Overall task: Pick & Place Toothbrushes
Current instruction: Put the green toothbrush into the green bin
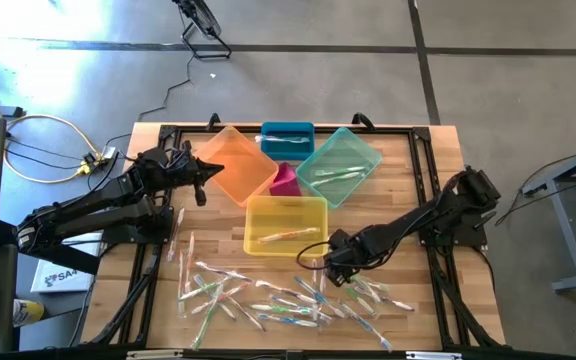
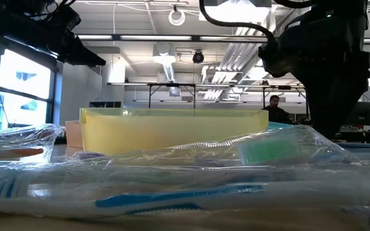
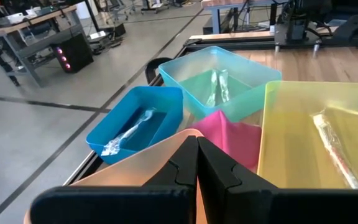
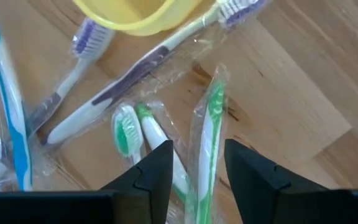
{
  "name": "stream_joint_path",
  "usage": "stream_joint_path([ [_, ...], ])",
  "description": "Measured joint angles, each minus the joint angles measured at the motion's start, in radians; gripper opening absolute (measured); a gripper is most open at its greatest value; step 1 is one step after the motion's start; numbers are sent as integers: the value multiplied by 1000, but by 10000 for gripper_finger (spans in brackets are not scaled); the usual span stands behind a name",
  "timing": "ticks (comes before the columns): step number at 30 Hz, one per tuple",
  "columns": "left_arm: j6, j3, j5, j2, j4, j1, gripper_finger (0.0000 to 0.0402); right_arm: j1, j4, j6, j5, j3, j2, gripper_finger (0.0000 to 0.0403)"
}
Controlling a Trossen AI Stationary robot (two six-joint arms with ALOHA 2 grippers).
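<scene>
Many wrapped toothbrushes (image 1: 278, 295) lie scattered on the wooden table near its front edge. My right gripper (image 1: 333, 262) points down over the pile's right part, just off the yellow bin's (image 1: 285, 224) near right corner. It is open, and in the right wrist view its fingers (image 4: 165, 168) stand on either side of a green toothbrush (image 4: 211, 134) lying flat in its clear wrapper; I see no touch. My left gripper (image 3: 197, 168) is shut with nothing in it, roughly level above the orange bin (image 1: 233, 165) at the table's far left.
Behind the pile stand the orange and yellow bins, a blue bin (image 1: 288, 138), a teal bin (image 1: 340, 165) and a small pink bin (image 1: 286, 182). Wrapped toothbrushes lie in the blue (image 3: 129, 130), teal (image 3: 219, 87) and yellow (image 3: 334, 146) bins. A purple-accented toothbrush (image 4: 135, 78) lies beside the green one.
</scene>
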Motion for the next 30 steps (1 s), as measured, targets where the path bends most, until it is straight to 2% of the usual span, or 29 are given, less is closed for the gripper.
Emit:
stream_joint_path([
  [17,3,0,0,0,-15,0,0,1,12,14,24,-1,0,136],
  [30,3,0,0,0,-15,0,0,3,82,66,24,-66,0,136],
])
